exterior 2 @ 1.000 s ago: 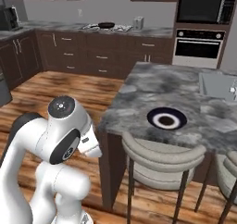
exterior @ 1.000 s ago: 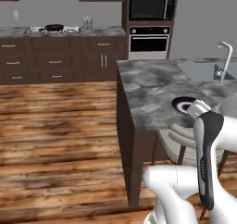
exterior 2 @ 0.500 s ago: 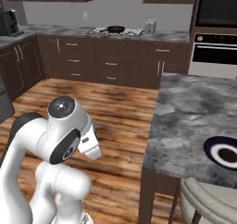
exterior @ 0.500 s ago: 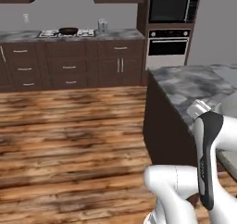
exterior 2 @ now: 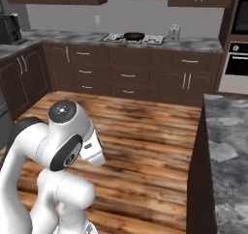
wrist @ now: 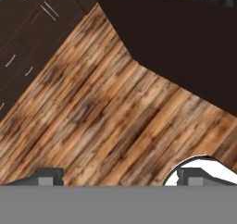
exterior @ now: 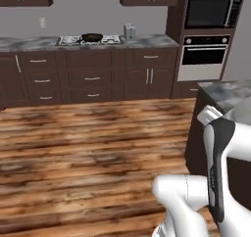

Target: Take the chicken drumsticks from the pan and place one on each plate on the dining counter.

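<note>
The pan sits on the gas hob at the far wall, well apart from the dining counter, while the gripper hangs over wooden floor, jaws wide apart and empty.

A home kitchen. Dark wood cabinets with a grey stone counter, gas hob, wall oven and microwave identify it. Wood-plank floor.
</note>
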Controlling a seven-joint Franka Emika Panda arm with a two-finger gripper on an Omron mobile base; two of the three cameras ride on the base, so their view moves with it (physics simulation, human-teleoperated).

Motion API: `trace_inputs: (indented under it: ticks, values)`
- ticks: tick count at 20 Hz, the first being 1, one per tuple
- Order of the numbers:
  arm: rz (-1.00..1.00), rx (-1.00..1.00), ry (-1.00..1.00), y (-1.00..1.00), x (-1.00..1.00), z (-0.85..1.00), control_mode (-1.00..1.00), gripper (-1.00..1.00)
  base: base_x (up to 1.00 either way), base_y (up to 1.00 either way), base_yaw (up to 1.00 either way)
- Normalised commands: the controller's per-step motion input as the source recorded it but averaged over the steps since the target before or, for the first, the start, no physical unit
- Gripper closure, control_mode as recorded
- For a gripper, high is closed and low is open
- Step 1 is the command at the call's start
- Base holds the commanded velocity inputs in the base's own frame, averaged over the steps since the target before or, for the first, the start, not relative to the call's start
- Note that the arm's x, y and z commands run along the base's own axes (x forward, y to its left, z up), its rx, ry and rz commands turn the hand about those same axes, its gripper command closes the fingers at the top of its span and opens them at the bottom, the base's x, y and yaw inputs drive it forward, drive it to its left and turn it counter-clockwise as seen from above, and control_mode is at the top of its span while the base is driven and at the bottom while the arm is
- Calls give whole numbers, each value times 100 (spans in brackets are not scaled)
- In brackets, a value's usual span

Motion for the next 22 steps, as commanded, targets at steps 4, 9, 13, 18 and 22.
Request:
trace_inputs:
  ticks: [4,9,13,18,22]
  values:
    - [0,0,0,0,0,0,100,-100,100,3,5]
    - [0,0,0,0,0,0,100,-100,100,0,8]
    - [0,0,0,0,0,0,100,-100,100,0,11]
    - [0,0,0,0,0,0,100,-100,100,-1,14]
    - [0,0,0,0,0,0,100,-100,100,-7,15]
